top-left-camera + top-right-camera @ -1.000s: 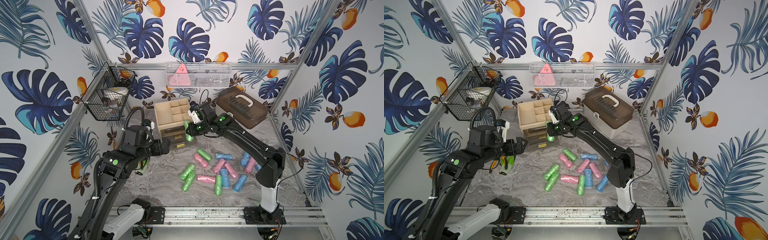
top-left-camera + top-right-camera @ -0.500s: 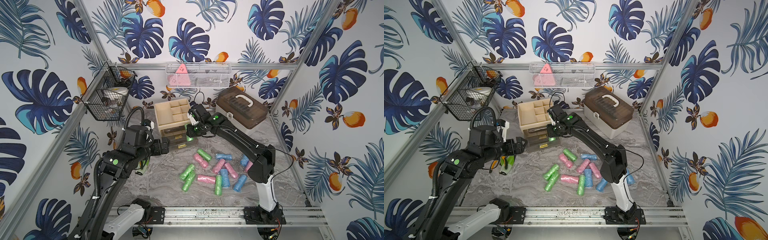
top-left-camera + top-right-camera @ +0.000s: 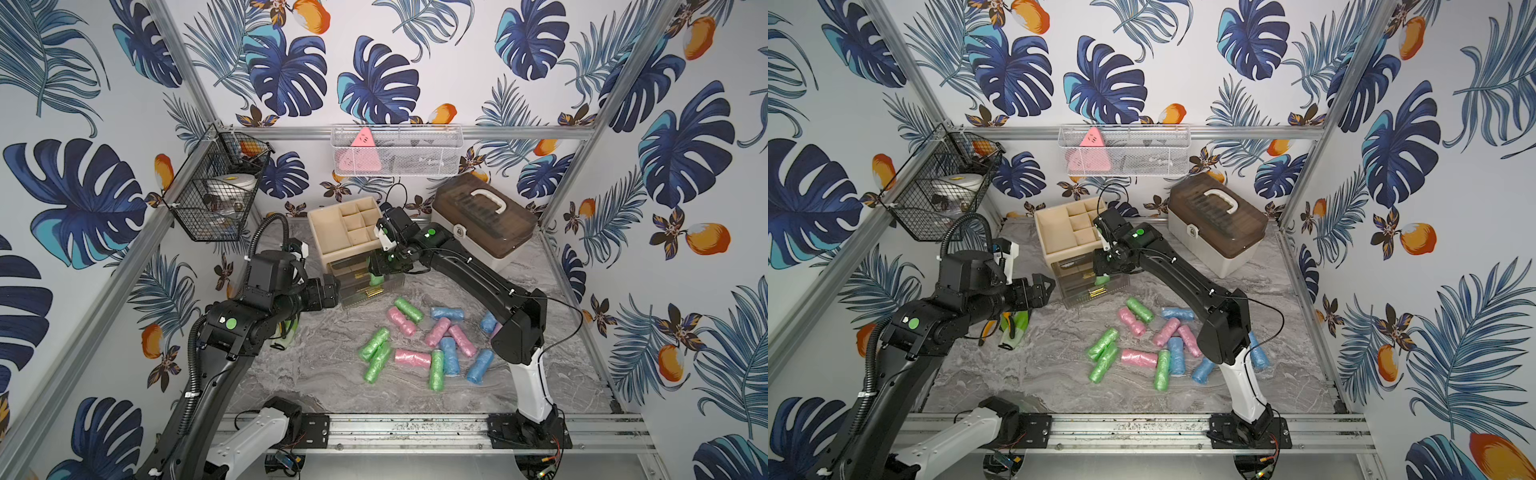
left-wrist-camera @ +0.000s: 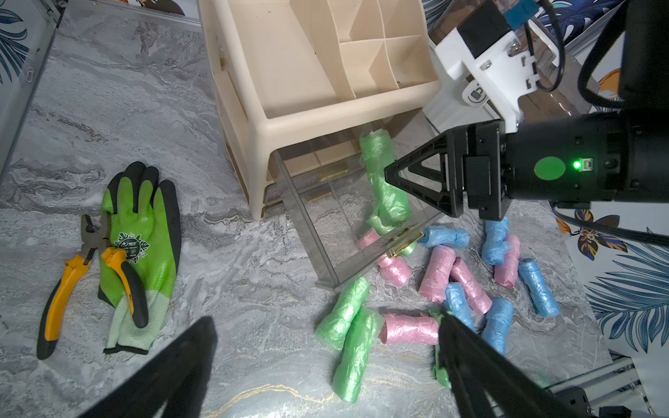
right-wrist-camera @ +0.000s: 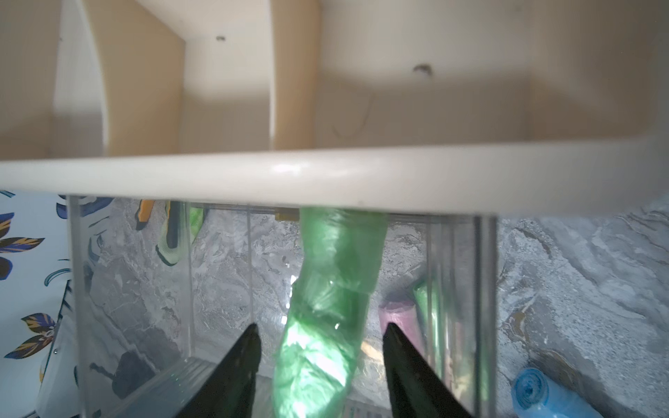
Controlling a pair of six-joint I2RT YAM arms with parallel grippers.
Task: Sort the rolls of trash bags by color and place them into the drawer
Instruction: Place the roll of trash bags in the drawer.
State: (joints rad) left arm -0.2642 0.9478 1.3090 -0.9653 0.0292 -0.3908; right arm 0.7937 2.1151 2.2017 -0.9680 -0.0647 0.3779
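Green roll (image 5: pixel 325 307): crinkly thin-plastic cylinder, in the clear pulled-out drawer (image 4: pixel 304 224). Long axis runs along the drawer's depth, far end under the beige organizer (image 4: pixel 289 119) rim. Right gripper (image 5: pixel 321 327) jaws are apart on either side with gaps visible, not gripping. Left gripper (image 4: pixel 324 318) is spread wide, empty. Other rolls (image 3: pixel 411 357), pink, blue and green, lie loose on the marble tabletop (image 3: pixel 311 374).

Leaf-print walls (image 3: pixel 415 41); grey marble floor (image 3: pixel 316 374); aluminium frame rails (image 3: pixel 415 430)
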